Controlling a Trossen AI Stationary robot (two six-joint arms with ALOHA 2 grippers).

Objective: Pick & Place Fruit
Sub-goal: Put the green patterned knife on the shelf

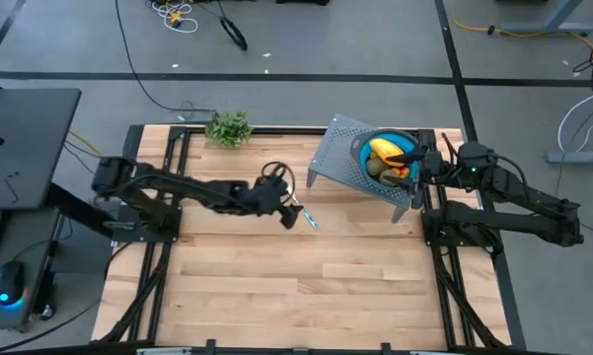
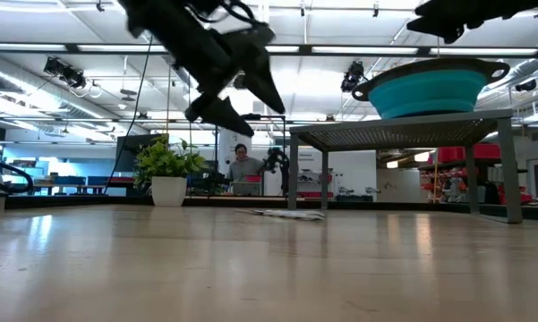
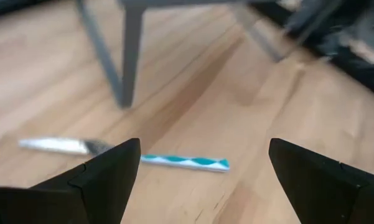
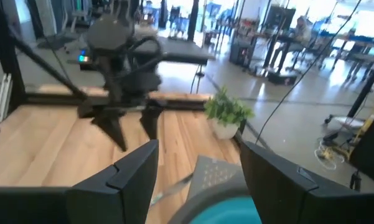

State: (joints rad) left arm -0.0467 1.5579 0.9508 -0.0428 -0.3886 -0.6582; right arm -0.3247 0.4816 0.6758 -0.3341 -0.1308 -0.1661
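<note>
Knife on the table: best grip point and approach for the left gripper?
Take the knife by its patterned handle, coming straight down with the fingers across its narrow width. It lies flat on the table, and the left gripper hovers open above it.

We see the table [image 1: 276, 286] w/ a perforated rack [image 1: 345, 158] standing near its far-right corner. A bowl [image 1: 360, 148] sits on the rack's right end, and in it lie the fruit [image 1: 388, 158] – several pieces packed together. The right gripper [image 1: 421, 158] hangs over the bowl's right rim, fingers apart. A potted sprig [image 1: 229, 128] stands at the far edge, left of the rack. A knife [image 1: 308, 219] lies flat on the table just before the rack's left legs, approx. mid-table. The left gripper [image 1: 288, 212] hovers just left of the knife, above the top – fingers spread, nothing between them.
</note>
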